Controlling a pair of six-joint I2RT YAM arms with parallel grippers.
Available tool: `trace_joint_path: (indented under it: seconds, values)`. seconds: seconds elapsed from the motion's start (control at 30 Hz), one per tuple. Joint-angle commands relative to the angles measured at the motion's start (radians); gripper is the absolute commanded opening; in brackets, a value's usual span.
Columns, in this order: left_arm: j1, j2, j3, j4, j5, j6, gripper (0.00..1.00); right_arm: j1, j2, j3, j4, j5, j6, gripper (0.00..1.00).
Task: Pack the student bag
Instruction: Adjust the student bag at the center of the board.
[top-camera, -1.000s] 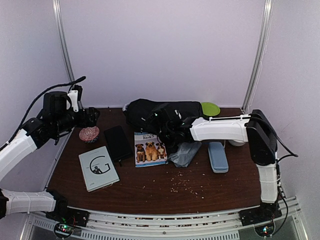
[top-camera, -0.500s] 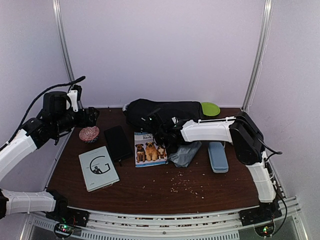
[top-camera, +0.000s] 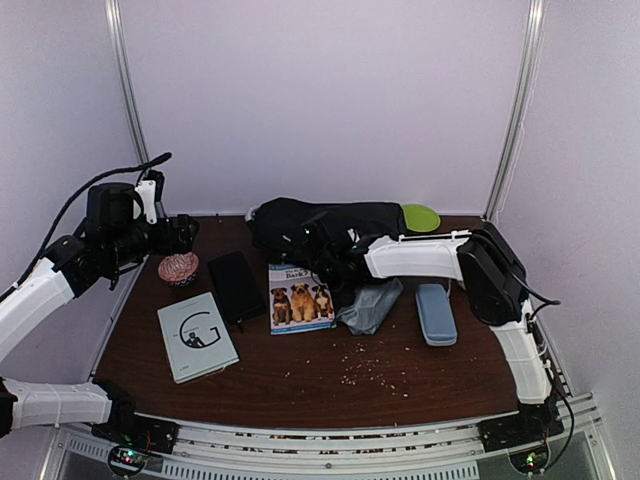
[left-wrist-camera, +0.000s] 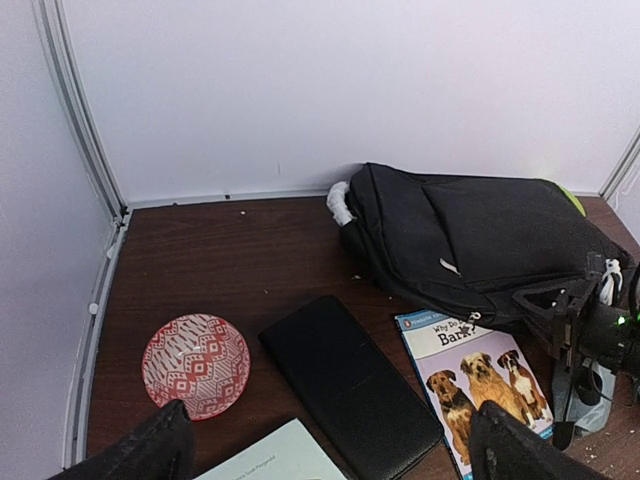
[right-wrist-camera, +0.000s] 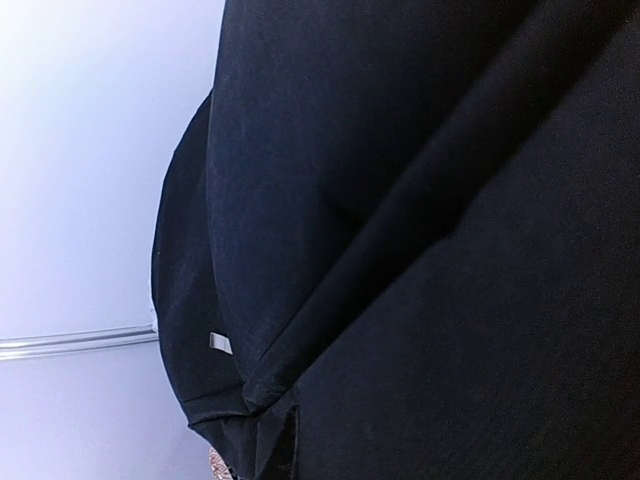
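Right gripper (top-camera: 316, 246) is up against the bag (top-camera: 290, 215), which lies along the back edge of the table (top-camera: 300, 392); I can't tell if it's closed. Left gripper (top-camera: 186, 232) gapes wide near one bowl (top-camera: 178, 267). Two books, the "Bark" book (top-camera: 299, 298) and the "G" book (top-camera: 197, 336); one notebook (top-camera: 236, 285), one pencil case (top-camera: 435, 313); crumbs (top-camera: 375, 370) dot the roomy front strip

The student bag (top-camera: 290, 220) lies flat on its side at the far edge of my table (top-camera: 300, 390), long side running left to right. It is black soft fabric, slack and creased, with a stitched front panel facing up.
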Motion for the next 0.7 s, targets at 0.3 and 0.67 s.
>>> trace_joint_path:
  seconds: [0.3,0.67]
  values:
    - [0.006,0.014,0.026,0.012,-0.005,0.005,0.98,-0.024,-0.352,-0.174,-0.010,-0.204,-0.254,0.00]
    - [0.007,0.033,0.021,0.028,0.045,0.038,0.98,-0.054,-0.606,-0.553,0.049,-0.343,-0.390,0.00]
